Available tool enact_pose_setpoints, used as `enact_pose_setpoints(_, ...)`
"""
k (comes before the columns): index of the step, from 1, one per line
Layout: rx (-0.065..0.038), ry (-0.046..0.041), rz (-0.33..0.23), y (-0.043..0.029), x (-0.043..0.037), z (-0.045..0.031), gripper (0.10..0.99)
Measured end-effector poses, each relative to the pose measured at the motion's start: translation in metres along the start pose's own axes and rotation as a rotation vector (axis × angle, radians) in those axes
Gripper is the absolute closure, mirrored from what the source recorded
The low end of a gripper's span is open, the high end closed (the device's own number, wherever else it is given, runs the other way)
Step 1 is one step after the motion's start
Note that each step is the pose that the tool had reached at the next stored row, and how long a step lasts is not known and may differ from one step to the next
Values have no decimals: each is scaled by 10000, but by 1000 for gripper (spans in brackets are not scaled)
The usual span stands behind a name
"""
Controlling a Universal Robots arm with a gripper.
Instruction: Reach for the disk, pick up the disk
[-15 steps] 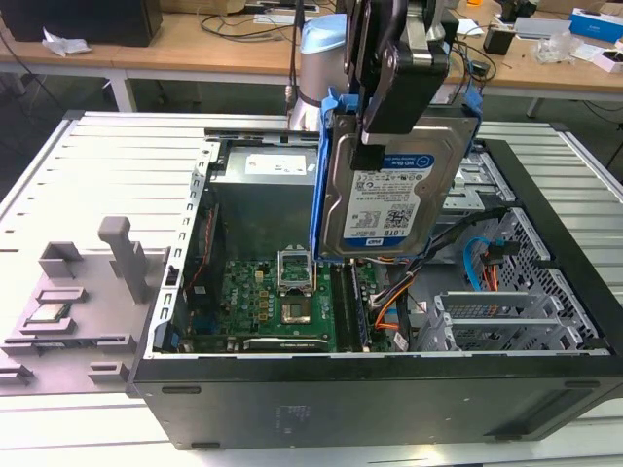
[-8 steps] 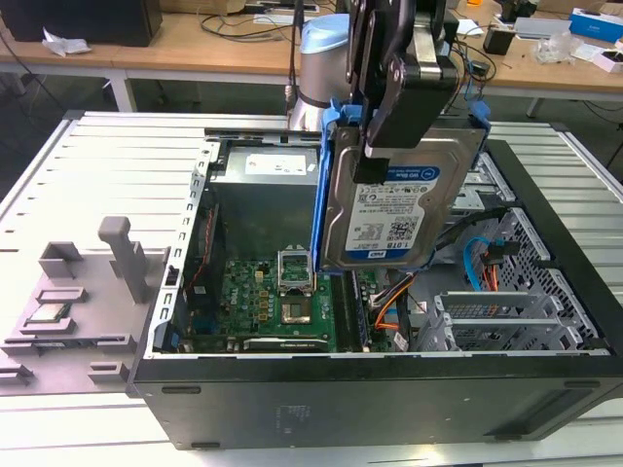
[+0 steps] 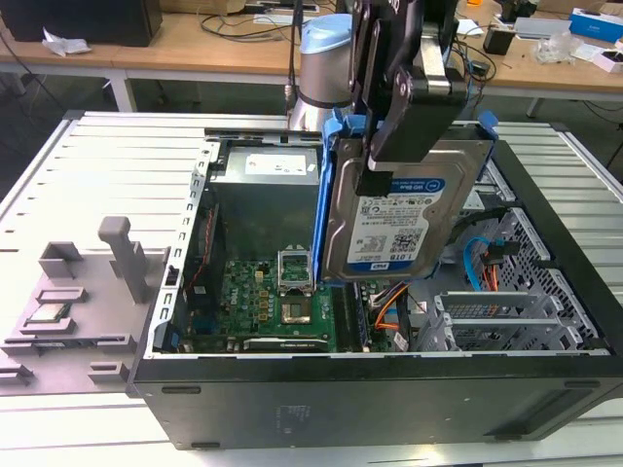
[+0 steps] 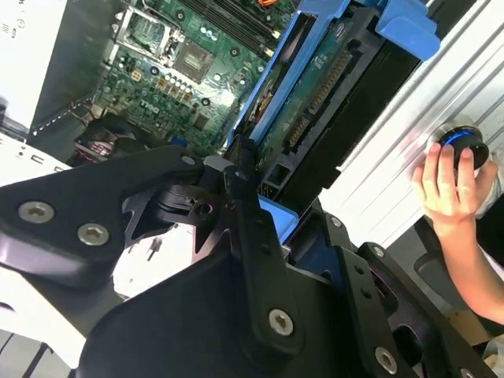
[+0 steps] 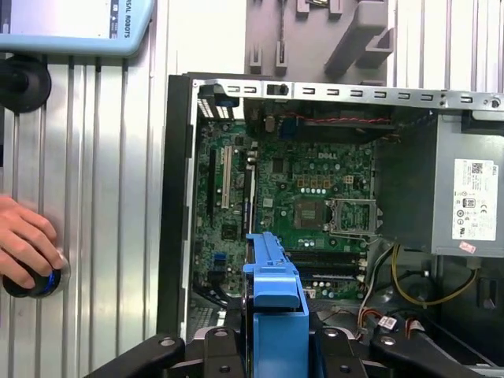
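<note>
I see the black gripper (image 3: 375,180) clamped on the top edge of the flat silver hard disk with blue side rails (image 3: 394,229), which hangs upright and clear above the open black computer case (image 3: 389,389). The arm reaches down from twelve o'clock. The green motherboard (image 3: 273,302) lies below, toward eight o'clock. A person's hand (image 4: 449,185) rests on a button on the ribbed metal counter (image 3: 97,185).

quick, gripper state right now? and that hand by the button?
Gripper: shut on the disk, held above the open case.
Hand: resting on a blue-ringed button.
</note>
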State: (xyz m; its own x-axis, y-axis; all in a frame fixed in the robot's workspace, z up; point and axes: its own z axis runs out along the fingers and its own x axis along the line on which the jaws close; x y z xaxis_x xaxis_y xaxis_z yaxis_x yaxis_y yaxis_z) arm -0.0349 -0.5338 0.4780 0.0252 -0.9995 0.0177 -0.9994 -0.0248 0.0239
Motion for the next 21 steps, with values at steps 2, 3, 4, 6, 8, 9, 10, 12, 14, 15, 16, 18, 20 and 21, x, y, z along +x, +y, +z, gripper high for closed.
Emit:
enact_pose_setpoints(2, -1, 0, 0, 0, 26, 0, 718)
enact_pose_setpoints(3, -1, 0, 0, 1, 49, 1, 718)
enact_pose_setpoints(4, 0, -1, 0, 2, 101, 2, 718)
enact_pose_setpoints(6, 0, 0, 0, 6, 248, 5, 718)
enact_pose_setpoints(8, 0, 0, 0, 9, 373, 8, 718)
enact_pose_setpoints(9, 0, 0, 0, 10, 389, 8, 718)
enact_pose_setpoints(10, 0, -5, 1, 11, 395, 9, 718)
enact_pose_setpoints(12, 0, -36, 0, 6, 398, 8, 718)
enact_pose_setpoints(14, 0, -40, 0, -66, 401, 7, 718)
enact_pose_setpoints(15, -2, -40, 0, -112, 402, 6, 718)
enact_pose_setpoints(16, -6, -40, -1, -168, 403, 5, 718)
enact_pose_setpoints(18, -13, -40, 0, -263, 406, 2, 718)
enact_pose_setpoints(20, -17, -40, -1, -326, 407, 1, 718)
enact_pose_setpoints(21, -19, -40, -1, -346, 408, 0, 718)
